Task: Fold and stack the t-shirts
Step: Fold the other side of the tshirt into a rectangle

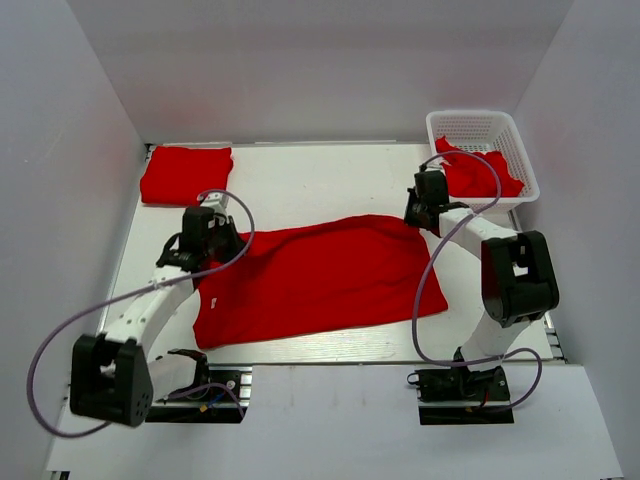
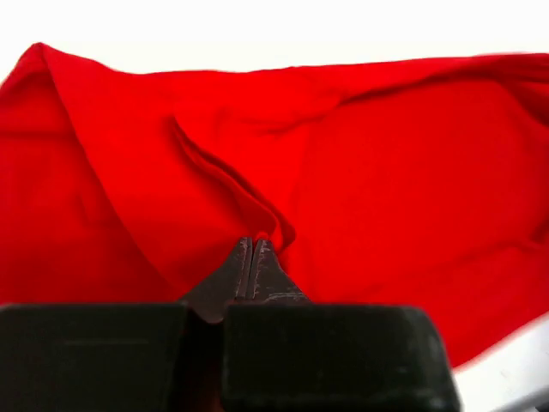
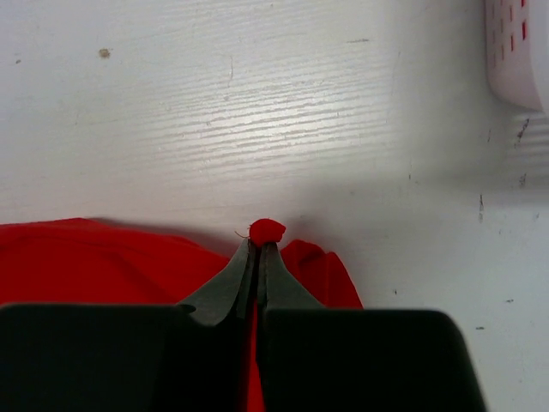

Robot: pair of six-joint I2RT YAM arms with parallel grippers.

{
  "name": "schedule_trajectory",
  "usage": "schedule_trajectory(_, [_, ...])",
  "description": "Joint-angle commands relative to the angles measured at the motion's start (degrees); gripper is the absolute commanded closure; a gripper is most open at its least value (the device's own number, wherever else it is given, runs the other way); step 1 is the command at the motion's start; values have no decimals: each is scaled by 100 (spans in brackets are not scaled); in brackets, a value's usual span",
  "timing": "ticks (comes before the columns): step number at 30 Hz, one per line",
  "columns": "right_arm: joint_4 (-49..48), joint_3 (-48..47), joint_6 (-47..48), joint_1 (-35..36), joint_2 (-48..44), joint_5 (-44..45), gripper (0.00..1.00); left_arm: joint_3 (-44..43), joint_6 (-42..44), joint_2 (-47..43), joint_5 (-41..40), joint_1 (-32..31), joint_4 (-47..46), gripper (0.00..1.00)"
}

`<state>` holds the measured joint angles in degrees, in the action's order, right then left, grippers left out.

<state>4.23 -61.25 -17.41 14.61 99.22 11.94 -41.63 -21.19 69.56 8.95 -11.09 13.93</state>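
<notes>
While one folded shirt (image 1: 186,173) was already laid at the far left corner of the table (image 1: 330,180), a second shirt (image 1: 320,280) was spread flat in the middle, not yet folded, and more red cloth (image 1: 478,178) was waiting in the basket (image 1: 480,118). The left gripper (image 2: 253,245) was closed on a pinch of this shirt in from its left edge, and the right gripper (image 3: 259,245) on its far right corner.
</notes>
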Motion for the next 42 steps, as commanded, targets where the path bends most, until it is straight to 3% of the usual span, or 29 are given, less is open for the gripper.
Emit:
schedule_trajectory(1, [-247,131,80,15,-376,1,100,346,-280,-899,371,-25,258,100])
schedule_trajectory(8, [-125,325,115,-29,-614,80,100,796,-518,-2269,476,-25,1347,100])
schedule_trajectory(16, [104,342,168,-37,-746,220,100,1068,-1000,-3246,713,-25,2437,100])
schedule_trajectory(22, [166,404,194,-46,-860,195,100,1183,-1133,-3580,1231,-25,2948,100])
schedule_trajectory(32, [315,729,45,-46,-939,255,100,1464,-1510,-3642,1293,-25,3668,100])
schedule_trajectory(35, [394,834,-86,-64,-940,291,100,1395,-1511,-3563,1154,-25,3870,71])
schedule_trajectory(36, [447,895,-96,-72,-922,352,100,1333,-1511,-3485,1092,-25,4054,43])
schedule_trajectory(37, [491,905,-148,-72,-939,387,92,1280,-1511,-3423,969,-25,4152,33])
schedule_trajectory(39, [701,940,-306,-90,-974,554,74,1043,-1511,-3423,837,-25,4319,0])
schedule_trajectory(40, [746,966,-359,-64,-1018,711,61,947,-1511,-3362,732,-25,4398,0])
schedule_trajectory(41, [877,975,-394,-72,-1080,782,11,737,-1450,-3361,670,-25,4399,0])
schedule_trajectory(42, [939,958,-464,-72,-1185,966,10,639,-1449,-3309,669,-25,4460,0])
